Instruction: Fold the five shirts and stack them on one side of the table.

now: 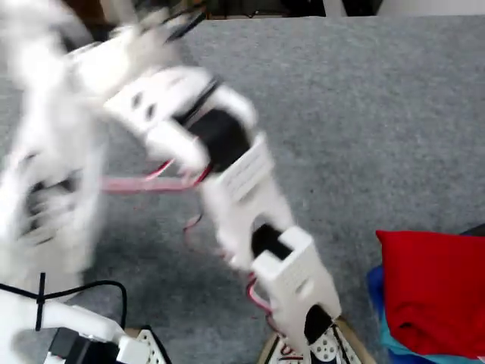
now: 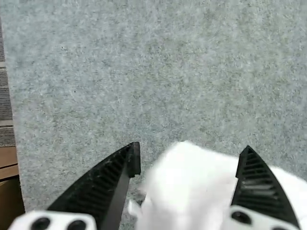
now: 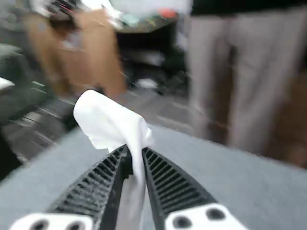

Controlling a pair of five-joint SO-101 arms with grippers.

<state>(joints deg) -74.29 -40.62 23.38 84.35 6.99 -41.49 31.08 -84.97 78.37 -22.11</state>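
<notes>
A white shirt (image 3: 108,124) is pinched between the fingers of my right gripper (image 3: 134,155), which is shut on a fold of it and holds it up above the grey table. The right arm (image 1: 242,182) stretches from the front edge toward the back left. There the white shirt (image 1: 45,152) hangs as a blurred mass. My left gripper (image 2: 191,146) stands open over the table with its black fingers (image 2: 115,172) wide apart. A bunch of the white shirt (image 2: 192,187) lies between them. A red folded shirt (image 1: 436,284) tops a stack at the front right.
Under the red shirt lie blue and teal folded shirts (image 1: 383,322). The grey felt table cover (image 1: 364,114) spreads across the back and right. A black cable (image 1: 83,287) loops by the left arm's base. A person's legs stand beyond the table.
</notes>
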